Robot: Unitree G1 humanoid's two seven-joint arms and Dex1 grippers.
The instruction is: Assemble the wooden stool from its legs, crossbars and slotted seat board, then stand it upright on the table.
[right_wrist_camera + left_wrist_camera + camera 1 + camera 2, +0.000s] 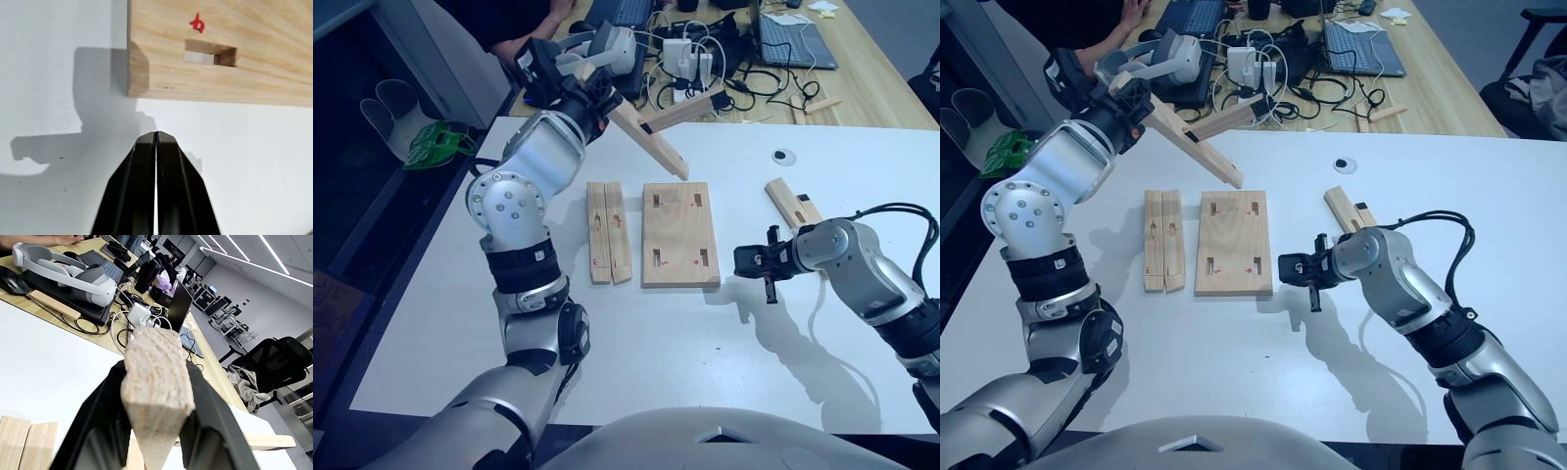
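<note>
My left gripper (590,95) is raised over the table's back left, shut on one end of a wooden leg (651,142) that slopes down toward the seat board. A crossbar (690,108) sticks out from that leg. In the left wrist view the leg's end grain (156,377) sits between the black fingers (105,416). The slotted seat board (680,235) lies flat mid-table, with two wooden pieces (609,232) side by side on its left. Another wooden piece (792,203) lies to the right. My right gripper (771,292) is shut and empty, its tip (156,136) just off the board's right corner (142,73).
A small round black disc (784,156) lies on the white table (705,352) at the back right. Behind the table stands a wooden desk (862,88) with laptops, cables and a headset (607,49). A green object (435,145) sits off the table's left.
</note>
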